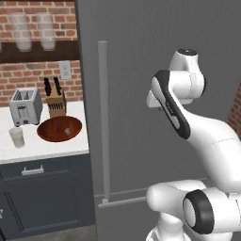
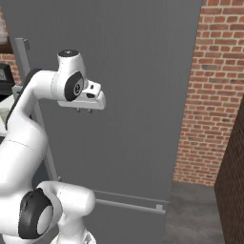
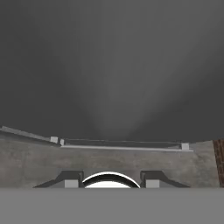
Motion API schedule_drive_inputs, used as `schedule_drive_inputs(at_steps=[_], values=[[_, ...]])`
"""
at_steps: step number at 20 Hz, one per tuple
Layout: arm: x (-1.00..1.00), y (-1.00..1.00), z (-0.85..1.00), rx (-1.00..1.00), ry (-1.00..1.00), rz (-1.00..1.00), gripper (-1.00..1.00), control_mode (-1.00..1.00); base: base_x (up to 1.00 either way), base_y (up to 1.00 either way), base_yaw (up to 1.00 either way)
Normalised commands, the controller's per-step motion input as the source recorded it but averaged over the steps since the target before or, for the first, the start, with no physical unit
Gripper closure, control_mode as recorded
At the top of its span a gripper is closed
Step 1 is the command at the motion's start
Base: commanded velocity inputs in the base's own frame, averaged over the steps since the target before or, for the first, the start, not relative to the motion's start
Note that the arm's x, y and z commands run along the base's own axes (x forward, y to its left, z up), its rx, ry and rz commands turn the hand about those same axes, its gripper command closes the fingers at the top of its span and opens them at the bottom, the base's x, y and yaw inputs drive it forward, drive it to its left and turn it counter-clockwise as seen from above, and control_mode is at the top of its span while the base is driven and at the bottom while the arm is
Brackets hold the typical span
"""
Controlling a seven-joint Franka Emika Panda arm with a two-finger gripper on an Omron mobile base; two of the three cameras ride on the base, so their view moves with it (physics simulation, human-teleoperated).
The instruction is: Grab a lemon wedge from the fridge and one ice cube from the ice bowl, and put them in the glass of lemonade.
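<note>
The white Franka arm's bulky base joints sit closest to the camera, and the two-finger gripper [image 2: 85, 110] hangs in front of the tall dark grey fridge [image 1: 155, 94], pointing down, holding nothing; can't tell how wide the fingers are. The fridge door's shut, so the lemon wedge is presumably inside, hidden. The long vertical grey bar handle [image 1: 103, 117] is the place to grab: stiff, smooth metal, probably a heavy swing. On the white counter [image 1: 47, 146], near its fridge-side edge, sits the wide reddish-brown wooden bowl [image 1: 60, 129] with a tiny pale ice cube [image 1: 68, 131], slippery and easy to crush. Near the counter's front edge stands the small clear glass of lemonade [image 1: 17, 137], fragile, tippy.
</note>
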Motion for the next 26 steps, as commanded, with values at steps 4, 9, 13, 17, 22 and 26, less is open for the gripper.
schedule_drive_inputs(at_steps=[4, 9, 13, 17, 22, 26], values=[[-0.25, -0.01, 0.00, 0.00, 0.00, 0.00, -1.00, -1.00, 0.00, 0.00, 0.00], [-0.97, -0.06, 0.00, 0.03, -0.06, -0.03, -1.00, -1.00, 0.00, 0.00, 0.00], [-0.88, 0.02, -0.01, 0.00, -0.06, -0.09, -1.00, -1.00, 0.00, 0.00, 0.00], [-0.42, 0.01, -0.26, 0.00, 0.04, -0.16, -1.00, -1.00, 0.00, 0.00, 0.00], [0.00, 0.00, -0.35, 0.02, 0.10, -0.04, -1.00, -1.00, 0.00, 0.00, 0.00], [-0.07, 0.00, -0.04, 0.00, 0.07, -0.01, -1.00, -1.00, 0.00, 0.00, 0.00]])
